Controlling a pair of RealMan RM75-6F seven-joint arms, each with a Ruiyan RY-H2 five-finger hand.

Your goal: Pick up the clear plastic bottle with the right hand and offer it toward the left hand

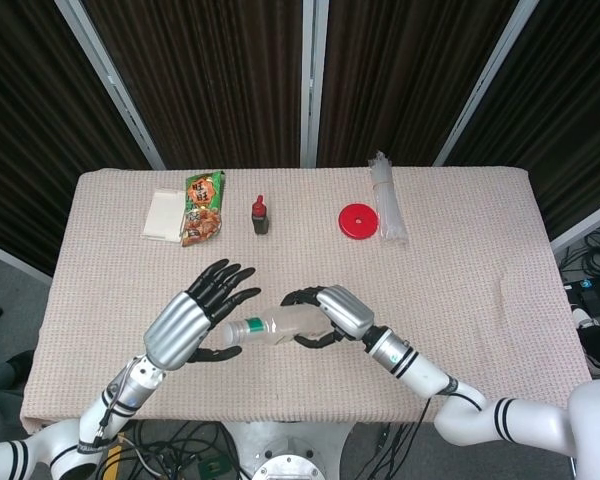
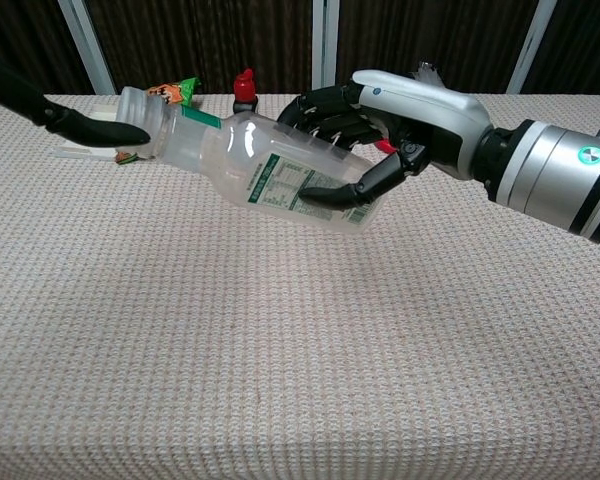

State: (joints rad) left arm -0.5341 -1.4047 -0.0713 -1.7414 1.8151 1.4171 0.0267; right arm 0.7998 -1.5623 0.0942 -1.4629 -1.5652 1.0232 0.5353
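While the right robot hand (image 2: pixel 380 125) grips it, the clear, green-labelled bottle (image 2: pixel 250 165) lies tilted toward the spread left robot hand (image 1: pixel 192 315).

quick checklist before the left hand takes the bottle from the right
1. Right hand grips the clear plastic bottle around its base end: ok.
2. Bottle off the table, held near horizontal: ok.
3. Neck end points toward the left hand: ok.
4. Left hand's fingers apart, ready to receive: ok.
5. Left thumb actually touching the bottle's neck: cannot tell.
6. Cap on the bottle: not ok, the mouth looks open.
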